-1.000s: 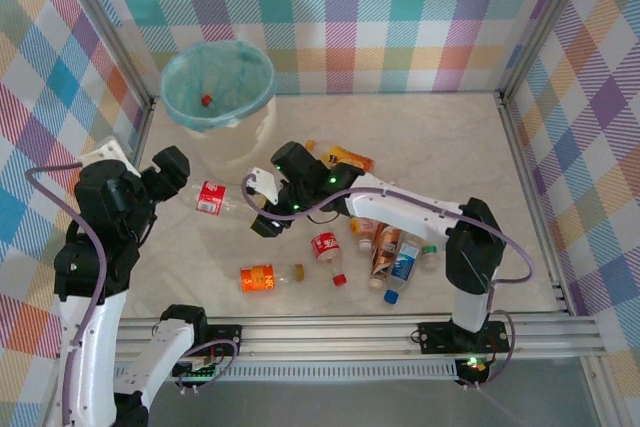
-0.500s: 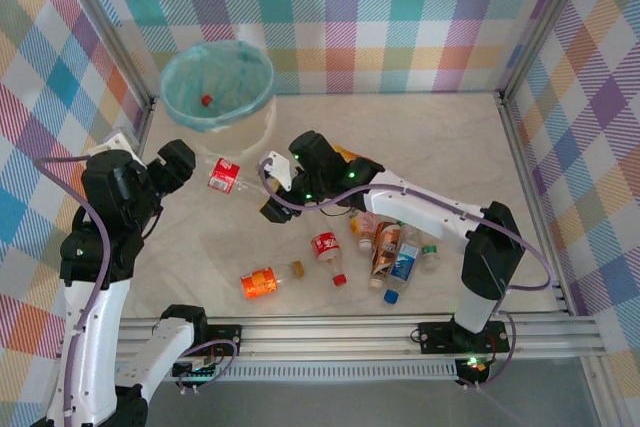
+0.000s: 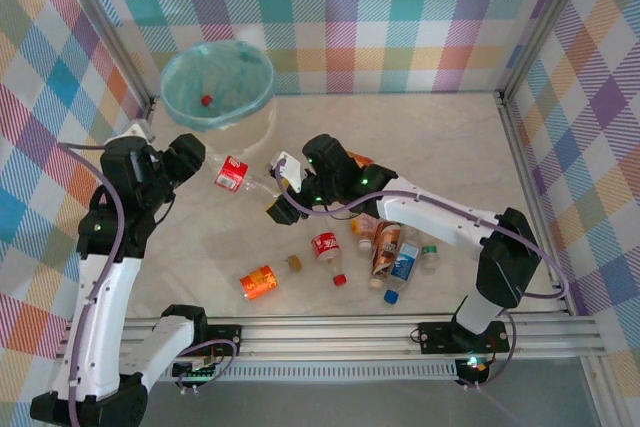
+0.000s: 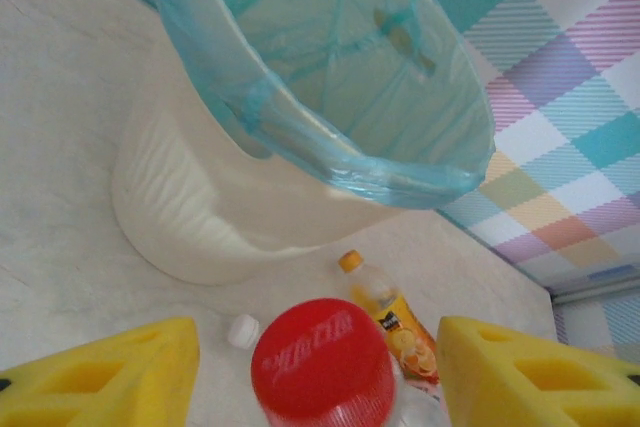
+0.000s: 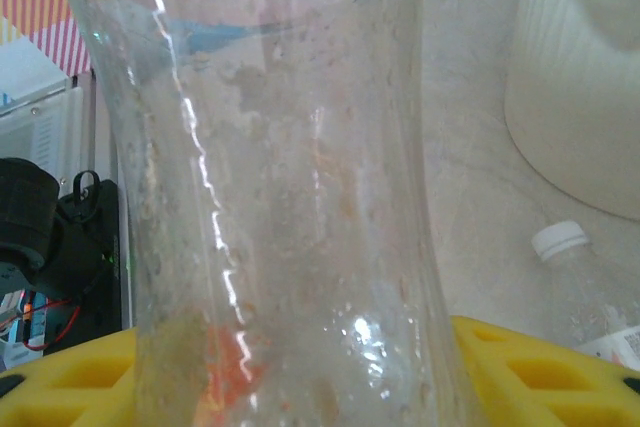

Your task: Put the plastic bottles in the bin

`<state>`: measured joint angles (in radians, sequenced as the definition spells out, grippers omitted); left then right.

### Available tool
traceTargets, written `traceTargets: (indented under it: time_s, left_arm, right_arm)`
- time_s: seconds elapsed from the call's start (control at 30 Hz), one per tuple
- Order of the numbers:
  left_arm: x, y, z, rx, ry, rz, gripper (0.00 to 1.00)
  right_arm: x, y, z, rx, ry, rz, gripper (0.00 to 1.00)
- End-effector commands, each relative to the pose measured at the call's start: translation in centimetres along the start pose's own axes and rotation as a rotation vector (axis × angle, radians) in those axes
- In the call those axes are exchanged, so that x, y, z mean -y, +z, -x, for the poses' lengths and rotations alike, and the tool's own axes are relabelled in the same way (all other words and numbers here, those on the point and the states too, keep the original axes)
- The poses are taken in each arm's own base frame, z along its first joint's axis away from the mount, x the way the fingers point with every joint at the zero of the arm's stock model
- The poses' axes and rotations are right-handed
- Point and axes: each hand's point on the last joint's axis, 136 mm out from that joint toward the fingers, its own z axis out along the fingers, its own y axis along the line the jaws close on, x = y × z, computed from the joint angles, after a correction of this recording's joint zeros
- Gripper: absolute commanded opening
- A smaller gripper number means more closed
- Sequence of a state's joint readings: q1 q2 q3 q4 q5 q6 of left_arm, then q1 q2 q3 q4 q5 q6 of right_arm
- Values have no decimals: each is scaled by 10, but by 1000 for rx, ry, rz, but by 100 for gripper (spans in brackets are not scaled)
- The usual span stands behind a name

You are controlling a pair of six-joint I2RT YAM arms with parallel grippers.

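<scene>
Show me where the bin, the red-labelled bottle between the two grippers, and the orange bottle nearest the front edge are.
bin (image 3: 240,75): top view, on the teal bag's inner wall.
red-labelled bottle (image 3: 231,173): top view, on its red label.
orange bottle (image 3: 258,282): top view, on its orange label.

The clear bottle (image 5: 290,197) is cut off top and bottom; the red speck (image 3: 207,100) in the bin (image 3: 168,82) is unidentifiably small.

I held a clear red-labelled bottle (image 3: 232,173) sideways near the teal-lined cream bin (image 3: 172,97); other bottles (image 3: 325,246) lay scattered on their sides, several close together.
</scene>
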<state>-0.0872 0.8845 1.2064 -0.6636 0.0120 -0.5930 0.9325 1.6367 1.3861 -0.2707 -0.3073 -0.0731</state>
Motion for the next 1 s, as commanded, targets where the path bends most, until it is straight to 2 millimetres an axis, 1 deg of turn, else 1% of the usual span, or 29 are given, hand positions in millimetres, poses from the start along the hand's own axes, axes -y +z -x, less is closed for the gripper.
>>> traceTargets:
  time_s: [0.0, 0.1, 0.23, 0.3, 0.37, 0.4, 0.43, 0.47, 0.5, 0.57, 0.6, 0.7, 0.8, 0.83, 0.9, 0.97]
  left_arm:
    - [14, 6, -2, -12, -65, -86, 62]
    - [12, 9, -3, -9, -84, -88, 53]
    - [8, 7, 1, 21, -87, -68, 31]
    - [6, 6, 3, 33, -77, -56, 24]
    - [6, 5, 7, 39, -60, -44, 15]
    - [7, 6, 8, 39, -53, -42, 11]
    - [9, 6, 11, 44, -46, -44, 6]
    - [13, 6, 15, 50, -42, -49, 0]
    - [17, 5, 20, 58, -40, -56, 0]
    - [31, 3, 37, 89, -23, -81, 0]
    - [40, 2, 47, 105, -9, -94, 0]
    - [71, -7, 85, 177, 57, -131, 0]
    - [93, -18, 123, 266, 127, -129, 0]
    - [101, -23, 137, 305, 154, -132, 0]
    - [112, -27, 162, 383, 198, -112, 0]
    - [115, -19, 182, 434, 244, -59, 0]
  right_arm:
    - [-11, -11, 18, 85, -6, 37, 51]
    - [-17, -12, 19, 100, -6, 67, 51]
    - [-13, -8, 15, 83, 0, 55, 52]
    - [-12, -7, 13, 75, 7, 51, 53]
    - [-12, -7, 13, 74, 9, 52, 56]
    - [-13, -8, 13, 73, 11, 52, 59]
    - [-13, -9, 15, 78, 12, 50, 64]
    - [-11, -10, 16, 79, 15, 40, 71]
    - [-10, -11, 18, 82, 19, 27, 79]
    - [-5, -17, 23, 84, 19, -12, 100]
    - [-2, -20, 26, 89, 25, -39, 100]
    - [9, -33, 35, 117, 38, -126, 100]
    - [11, -46, 37, 135, 33, -167, 100]
    - [13, -49, 35, 136, 34, -185, 99]
    - [17, -55, 30, 133, 36, -220, 100]
    - [18, -58, 25, 125, 33, -238, 100]
